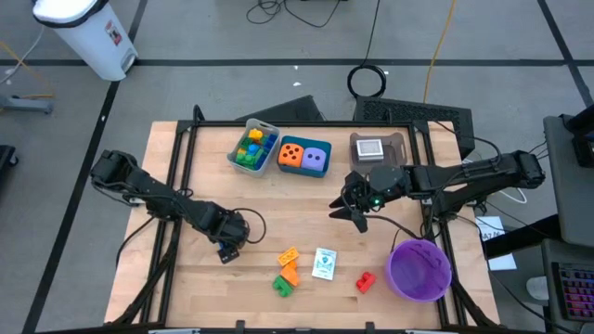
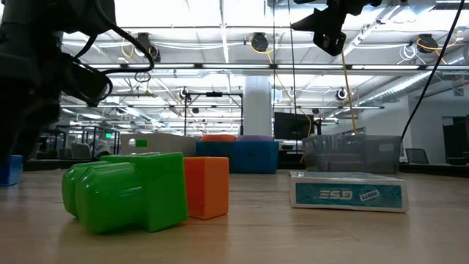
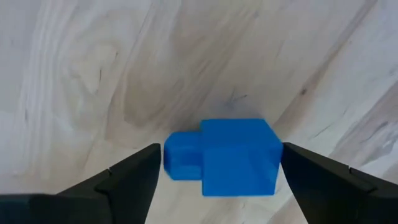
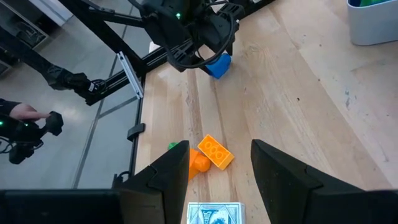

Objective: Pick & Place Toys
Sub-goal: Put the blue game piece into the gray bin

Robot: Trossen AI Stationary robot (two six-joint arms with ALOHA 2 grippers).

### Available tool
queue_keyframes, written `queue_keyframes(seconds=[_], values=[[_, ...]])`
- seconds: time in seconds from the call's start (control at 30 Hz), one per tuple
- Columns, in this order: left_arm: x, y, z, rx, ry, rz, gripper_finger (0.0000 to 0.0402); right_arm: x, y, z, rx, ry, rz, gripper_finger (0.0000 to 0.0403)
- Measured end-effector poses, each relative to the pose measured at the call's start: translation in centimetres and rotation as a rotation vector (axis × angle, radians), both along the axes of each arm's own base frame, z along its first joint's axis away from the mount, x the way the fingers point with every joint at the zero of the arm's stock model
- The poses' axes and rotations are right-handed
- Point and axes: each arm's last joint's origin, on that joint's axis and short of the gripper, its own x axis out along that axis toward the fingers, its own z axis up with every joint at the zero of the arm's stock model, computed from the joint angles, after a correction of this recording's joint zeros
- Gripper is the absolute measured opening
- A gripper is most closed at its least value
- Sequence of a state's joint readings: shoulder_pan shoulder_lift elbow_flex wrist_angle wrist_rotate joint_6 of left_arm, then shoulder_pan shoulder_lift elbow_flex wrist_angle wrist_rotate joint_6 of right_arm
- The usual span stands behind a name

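A small blue brick (image 3: 227, 155) lies on the bare wood of the table (image 1: 186, 278), towards its left side, and the left gripper (image 3: 217, 171) is right down over it. In the left wrist view the two dark fingers (image 3: 124, 180) stand spread on either side of the brick, each with a sliver of wood showing between pad and plastic, so the brick is straddled, not pinched. From above, the brick is mostly hidden under the gripper (only a speck of blue shows at its tip); the right wrist view sees it more plainly, touching the table beneath the left arm's tip.

Nearer the front edge, at the middle, lies a loose cluster: a yellow-orange studded brick (image 1: 289, 256), an orange brick (image 1: 291, 273) touching a green brick (image 1: 282, 286), a flat white picture card (image 1: 324, 263) just beside them, and a red brick (image 1: 366, 281) a little further right.

At the back of the table stand three trays in a row: a grey tray (image 1: 253, 146) filled with bricks, a blue tray (image 1: 304, 158) holding the orange die (image 1: 291, 156) and the purple die (image 1: 316, 158), and a brown tray (image 1: 380, 148) with a card in it.

The right gripper (image 1: 353, 215) hovers above the table right of centre, well clear of the toys, its fingers part-spread and holding nothing. The round purple bowl (image 1: 419, 269) sits at the front right corner.
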State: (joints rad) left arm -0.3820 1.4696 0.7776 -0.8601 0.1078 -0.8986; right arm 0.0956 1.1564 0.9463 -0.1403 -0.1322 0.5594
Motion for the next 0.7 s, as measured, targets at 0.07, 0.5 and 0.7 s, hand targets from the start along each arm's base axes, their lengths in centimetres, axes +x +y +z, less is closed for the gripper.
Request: queue_keyframes(seconds=[0.07, 0.5, 0.7], values=[[0.03, 0.00, 0.00, 0.003, -0.004, -0.003, 0.0337, 0.00, 0.00, 0.00, -0.004, -0.001, 0.002, 0.0165], [0.03, 0.08, -0.03, 0.026, -0.017, -0.063, 0.0337, 0.00, 0.00, -0.01, -0.023, -0.005, 0.011, 0.0165], [-0.51, 0.25, -0.63, 0.018, 0.015, -0.048, 0.0337, 0.00, 0.00, -0.01, -0.023, -0.005, 0.011, 0.0165]])
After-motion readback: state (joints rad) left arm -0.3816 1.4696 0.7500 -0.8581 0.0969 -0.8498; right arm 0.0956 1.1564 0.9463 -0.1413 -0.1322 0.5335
